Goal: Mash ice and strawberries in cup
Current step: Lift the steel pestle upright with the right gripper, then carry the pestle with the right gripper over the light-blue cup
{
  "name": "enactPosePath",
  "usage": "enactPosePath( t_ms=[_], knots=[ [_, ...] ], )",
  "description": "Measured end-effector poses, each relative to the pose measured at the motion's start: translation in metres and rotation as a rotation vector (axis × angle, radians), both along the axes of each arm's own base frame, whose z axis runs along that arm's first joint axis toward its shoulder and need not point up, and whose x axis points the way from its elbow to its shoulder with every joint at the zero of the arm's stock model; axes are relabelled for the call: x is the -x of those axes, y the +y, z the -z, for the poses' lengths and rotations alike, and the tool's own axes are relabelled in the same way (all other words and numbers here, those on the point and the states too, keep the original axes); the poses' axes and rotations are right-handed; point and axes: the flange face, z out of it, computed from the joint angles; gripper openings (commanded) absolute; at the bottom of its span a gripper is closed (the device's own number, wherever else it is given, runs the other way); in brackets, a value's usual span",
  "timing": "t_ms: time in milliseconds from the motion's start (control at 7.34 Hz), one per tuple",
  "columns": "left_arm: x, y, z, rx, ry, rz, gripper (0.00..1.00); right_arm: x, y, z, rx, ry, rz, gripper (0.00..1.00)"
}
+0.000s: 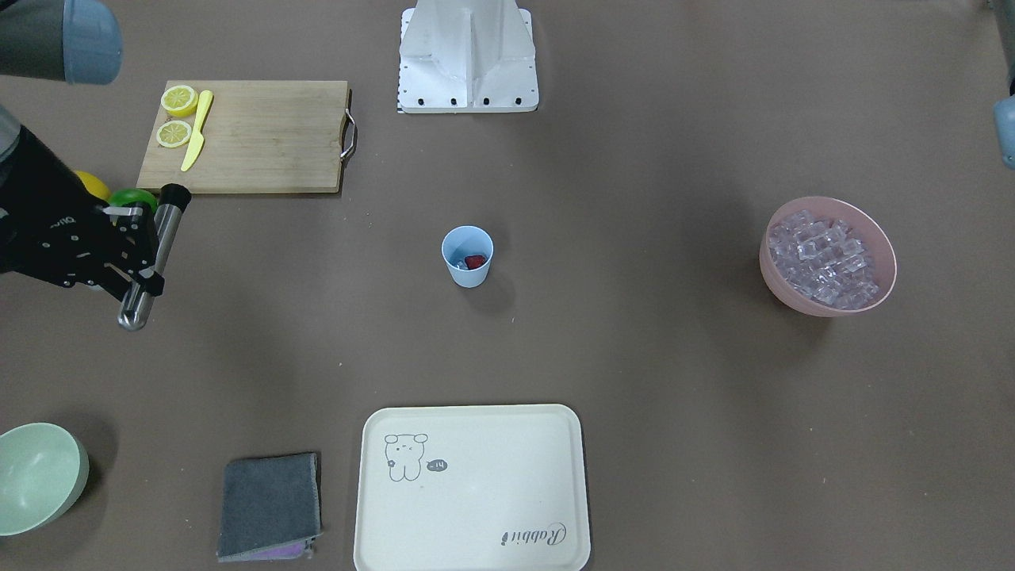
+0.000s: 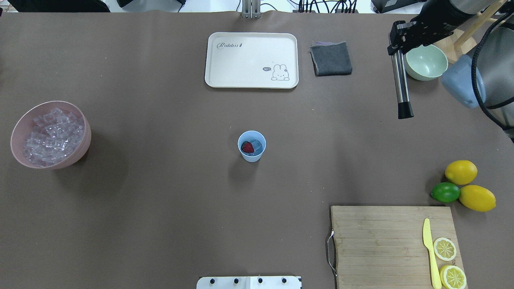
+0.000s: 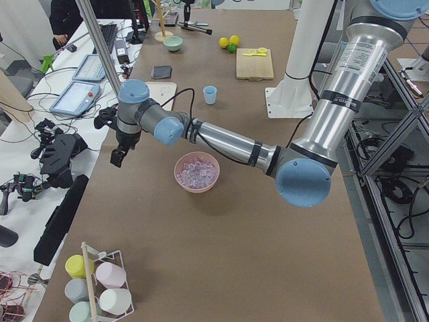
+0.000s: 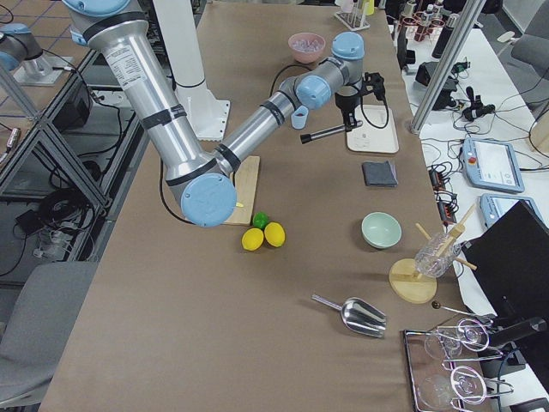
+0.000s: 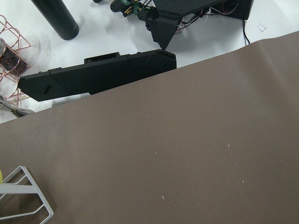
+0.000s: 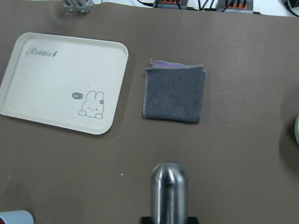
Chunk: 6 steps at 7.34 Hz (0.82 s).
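Places as in the overhead view.

1. Cup (image 2: 251, 146): light blue, upright, at the middle of the table, standing alone. Inside: one red strawberry (image 2: 247, 147) on the left, with clear ice (image 2: 257, 144) touching it on the right.
2. Pink bowl (image 2: 16, 124): far left of the table, well apart from the cup, heaped with more ice cubes.
3. Right gripper (image 2: 396, 51): far right corner, clenched on a steel rod (image 2: 400, 86). The rod is held above the table, its black end pointing toward the near side, just left of a green bowl (image 2: 425, 62) and well apart from the cup.
4. Left gripper (image 3: 119, 155): hangs at the far table edge beyond the pink bowl. Cannot tell whether its fingers are apart or together.
5. Far side: cream tray (image 2: 225, 72), with a folded grey cloth (image 2: 331, 58) to its right.
6. Near right: cutting board (image 2: 377, 241) bearing a yellow knife (image 2: 429, 253) and two lemon halves (image 2: 445, 249). Just beyond it lie two whole lemons (image 2: 461, 171) and a lime (image 2: 445, 192).
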Motion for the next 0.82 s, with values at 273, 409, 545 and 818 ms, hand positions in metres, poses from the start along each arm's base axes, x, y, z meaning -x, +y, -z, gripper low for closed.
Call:
enactPosePath(
  t_ms=[273, 409, 545, 818],
  knots=[
    [0.008, 0.002, -0.007, 0.011, -0.002, 0.012, 0.98, -0.001, 0.025, 0.022, -0.138, -0.062, 0.018, 0.00],
    [0.013, 0.003, -0.010, 0.019, -0.001, 0.025, 0.98, 0.003, 0.032, 0.022, -0.212, -0.098, 0.022, 0.00],
    [0.023, 0.004, -0.017, 0.042, 0.002, 0.053, 0.98, 0.016, 0.036, 0.022, -0.279, -0.123, 0.031, 0.00],
    [0.066, 0.010, -0.054, 0.146, 0.008, 0.153, 0.98, 0.077, 0.054, 0.028, -0.443, -0.188, 0.063, 0.00]
  ],
)
